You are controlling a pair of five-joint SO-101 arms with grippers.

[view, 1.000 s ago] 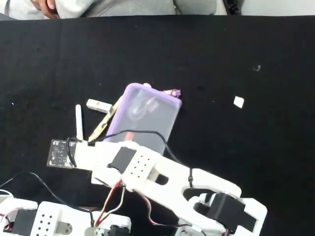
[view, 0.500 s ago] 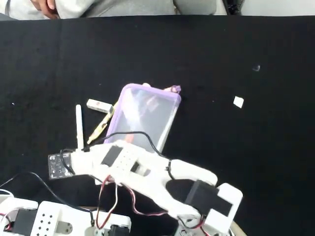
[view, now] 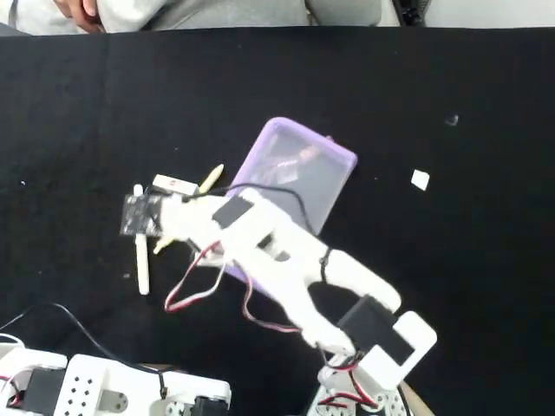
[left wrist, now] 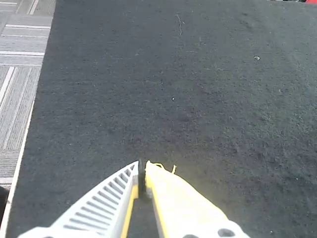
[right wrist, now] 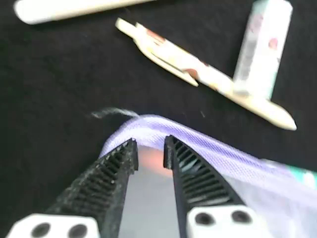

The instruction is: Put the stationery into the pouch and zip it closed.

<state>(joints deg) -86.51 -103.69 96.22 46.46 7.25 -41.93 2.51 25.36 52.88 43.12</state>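
Note:
A translucent purple pouch [view: 299, 165] lies tilted at mid-table, and its near-left corner is hidden under my right arm. My right gripper [view: 195, 221] is at that corner. In the right wrist view the right gripper [right wrist: 149, 146] is part open at the pouch's purple edge [right wrist: 223, 156]. Loose stationery lies just left of it: a white pen [view: 141, 256] [right wrist: 74, 10], a patterned yellow pen [view: 210, 178] [right wrist: 198, 72] and a small white eraser [view: 173, 185] [right wrist: 260, 47]. My left gripper [left wrist: 142, 171] is shut on nothing, low over bare black mat.
A small white scrap [view: 421, 179] lies on the right of the black mat [view: 434, 87]. The arms' bases [view: 87, 390] sit along the near edge. In the left wrist view the mat's edge meets grey floor [left wrist: 20, 74].
My right arm swung away from the near edge, dragging and turning the pouch up and to the right. The white pen stayed in place. The eraser stayed put.

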